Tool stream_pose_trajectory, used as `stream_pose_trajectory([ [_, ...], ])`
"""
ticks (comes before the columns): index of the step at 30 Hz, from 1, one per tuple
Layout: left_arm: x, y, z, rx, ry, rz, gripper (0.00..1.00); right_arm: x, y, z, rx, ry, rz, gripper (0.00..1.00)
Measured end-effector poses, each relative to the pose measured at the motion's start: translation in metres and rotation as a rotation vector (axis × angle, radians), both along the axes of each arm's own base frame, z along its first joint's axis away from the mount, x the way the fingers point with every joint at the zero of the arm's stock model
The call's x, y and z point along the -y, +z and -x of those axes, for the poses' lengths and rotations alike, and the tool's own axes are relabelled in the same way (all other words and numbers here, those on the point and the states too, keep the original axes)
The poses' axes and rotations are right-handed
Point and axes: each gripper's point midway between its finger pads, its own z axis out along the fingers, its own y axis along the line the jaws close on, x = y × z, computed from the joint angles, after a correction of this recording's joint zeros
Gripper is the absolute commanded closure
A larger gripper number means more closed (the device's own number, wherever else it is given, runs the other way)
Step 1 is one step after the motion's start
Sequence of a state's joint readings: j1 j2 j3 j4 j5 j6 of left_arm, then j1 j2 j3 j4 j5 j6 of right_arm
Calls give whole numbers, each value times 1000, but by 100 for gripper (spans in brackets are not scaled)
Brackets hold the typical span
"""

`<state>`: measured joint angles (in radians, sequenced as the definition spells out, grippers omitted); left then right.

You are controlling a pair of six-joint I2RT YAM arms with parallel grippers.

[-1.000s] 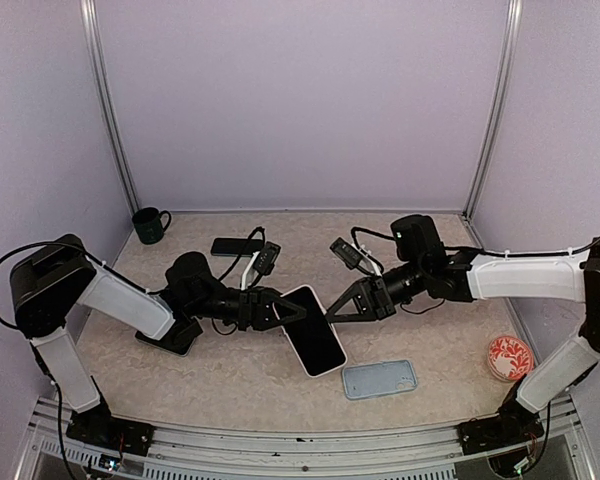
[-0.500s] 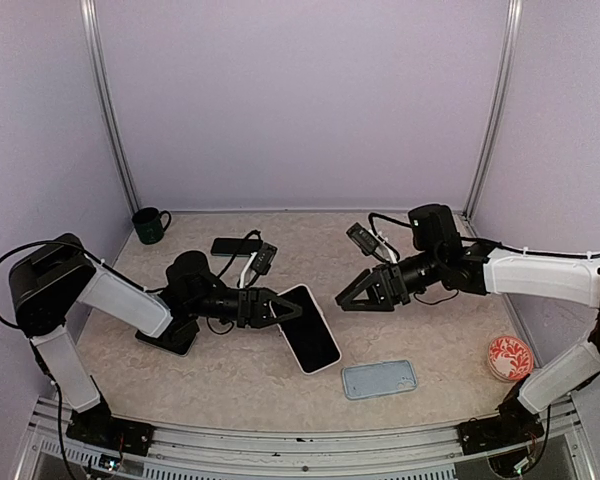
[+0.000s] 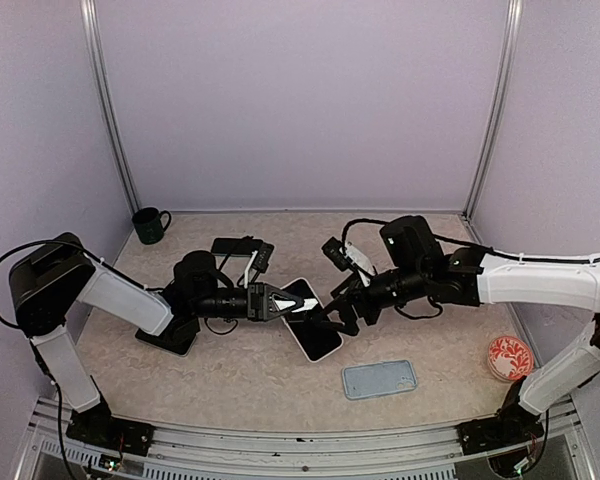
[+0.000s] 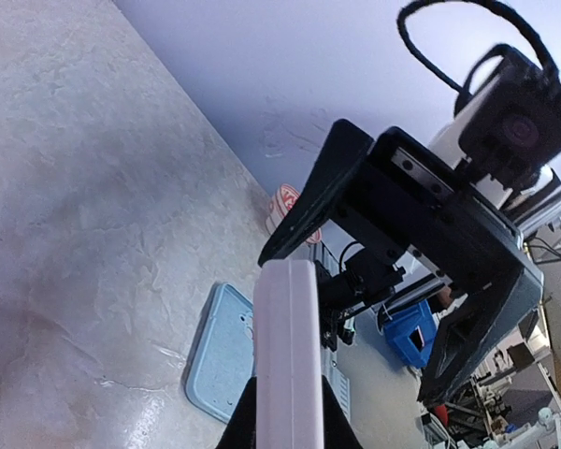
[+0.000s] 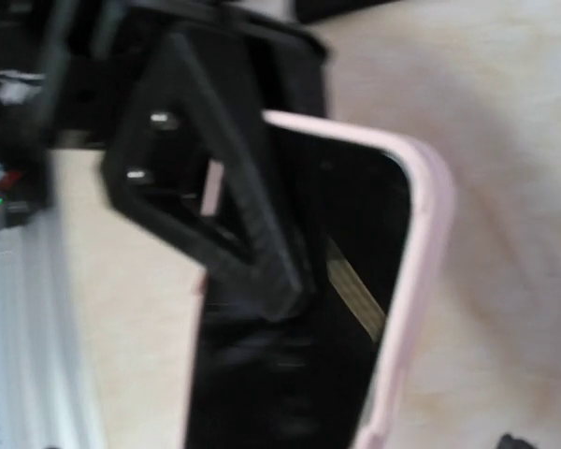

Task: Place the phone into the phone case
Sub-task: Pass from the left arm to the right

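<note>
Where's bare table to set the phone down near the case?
Free: the strip left of the case, in front of the phone, and the patch between case and red dish. Crowded: the middle, where left gripper and right gripper meet, and behind it by the second phone.

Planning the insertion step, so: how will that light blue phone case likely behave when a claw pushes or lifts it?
The phone case lies flat and thin on the table, so it probably slides when pushed and resists a pinch from above. It looks like a light, open shell, likely flexing somewhat when lifted by one edge.
</note>
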<state>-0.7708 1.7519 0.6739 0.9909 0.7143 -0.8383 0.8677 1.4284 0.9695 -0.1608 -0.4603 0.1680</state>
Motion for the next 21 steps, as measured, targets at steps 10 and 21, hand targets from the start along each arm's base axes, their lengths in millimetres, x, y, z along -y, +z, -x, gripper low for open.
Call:
stream_pose_trajectory([
  [10, -5, -8, -25, -70, 155, -27, 100, -1, -7, -32, 187, -202, 131, 1],
  [21, -9, -3, -35, -82, 227, -22, 100, -10, -29, -37, 201, -243, 205, 1],
])
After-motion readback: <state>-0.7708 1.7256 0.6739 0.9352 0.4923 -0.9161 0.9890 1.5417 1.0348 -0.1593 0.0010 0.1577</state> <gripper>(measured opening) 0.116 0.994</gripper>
